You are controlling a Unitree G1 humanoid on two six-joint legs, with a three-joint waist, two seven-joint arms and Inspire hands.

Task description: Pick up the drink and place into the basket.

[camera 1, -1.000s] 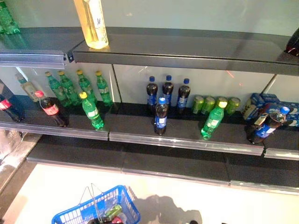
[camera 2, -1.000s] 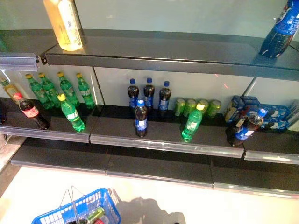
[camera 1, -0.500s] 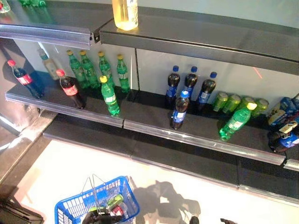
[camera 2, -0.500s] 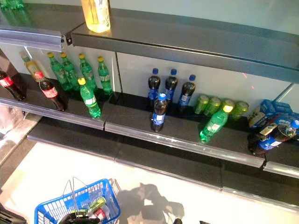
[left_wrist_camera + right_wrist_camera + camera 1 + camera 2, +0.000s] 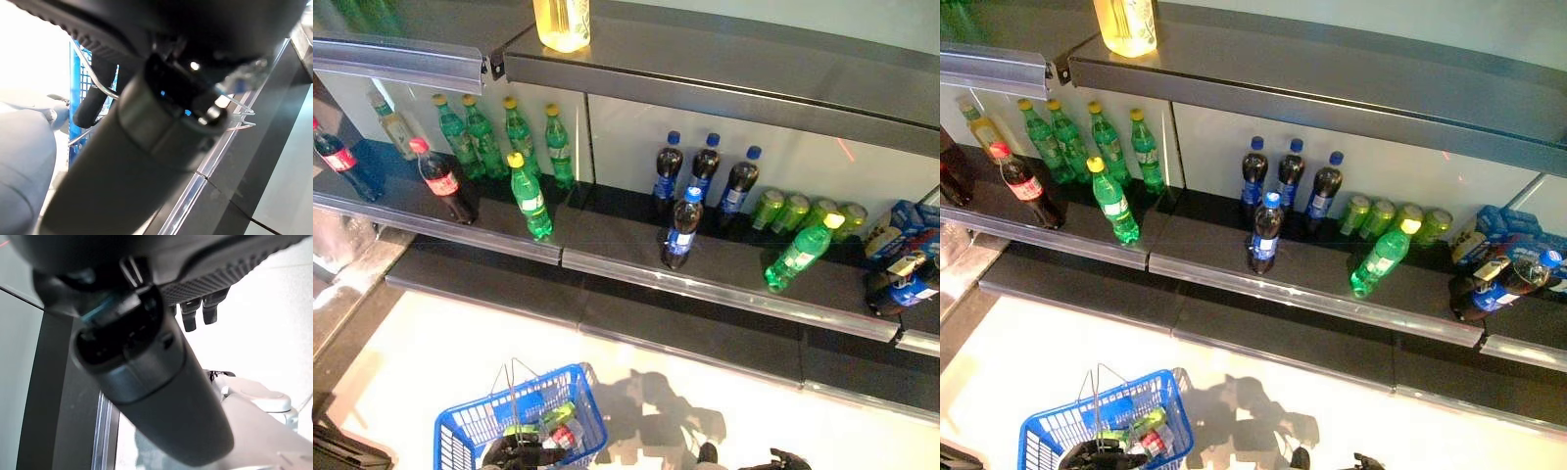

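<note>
Several drinks upright on dark metal shelf (image 5: pixel 724 291); none picked yet. Nearest the front rail, about the middle: dark cola bottle with blue cap and blue label (image 5: pixel 682 230), standing alone ahead of three like it at the back. Further toward robot's right: green plastic bottle with yellow cap (image 5: pixel 798 257), upright. Toward robot's left: another green yellow-capped bottle (image 5: pixel 530 194) and a dark red-capped bottle (image 5: pixel 440 186), both upright.

Blue plastic basket (image 5: pixel 460 431) low on pale floor (image 5: pixel 431 352), left of centre, wire handles standing up. Already inside: a couple of drinks, green and red-labelled, kind hard to tell.

Left hand (image 5: pixel 521 452) at basket's near rim, fingers curled round the wire there; busy as carrier.

Right hand (image 5: pixel 195 313) just showing at lower edge of head views, right of basket; fingers hanging loose, nothing between them.

Key relation, as judged: free right hand well below and short of the shelf, blue-capped cola bottle up, forward and slightly to its left, long axis vertical. Calls for a raise and forward reach, side-on wrap round the body below the shoulder. Right-hand green bottle closer in line with right arm and just as steady. Basket then down and left of the pick.
</note>
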